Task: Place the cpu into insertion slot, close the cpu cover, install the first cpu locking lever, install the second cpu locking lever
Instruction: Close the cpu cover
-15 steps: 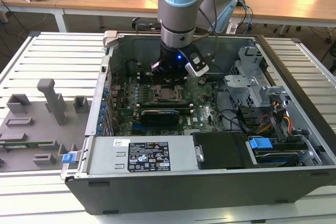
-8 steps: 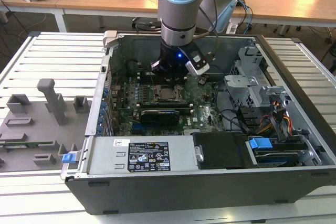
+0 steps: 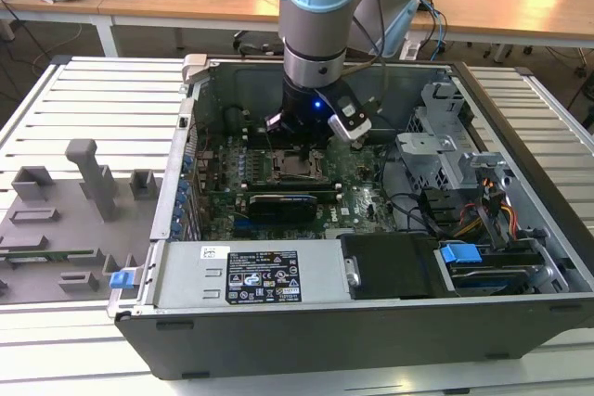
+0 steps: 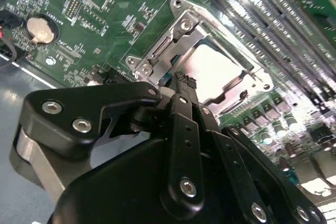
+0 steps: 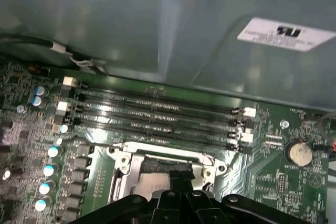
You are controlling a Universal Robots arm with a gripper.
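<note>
The cpu point(image 4: 212, 72) is shown seated in the insertion slot point(image 3: 299, 167), near the middle of the motherboard point(image 4: 79, 19) and beside the memory slots point(image 5: 157, 111). The cpu cover point(image 4: 199, 34) is lowered over it. The gripper point(image 4: 182, 79) is closed, with its tips held at the cover's edge, inside the open computer case point(image 3: 278, 340).
</note>
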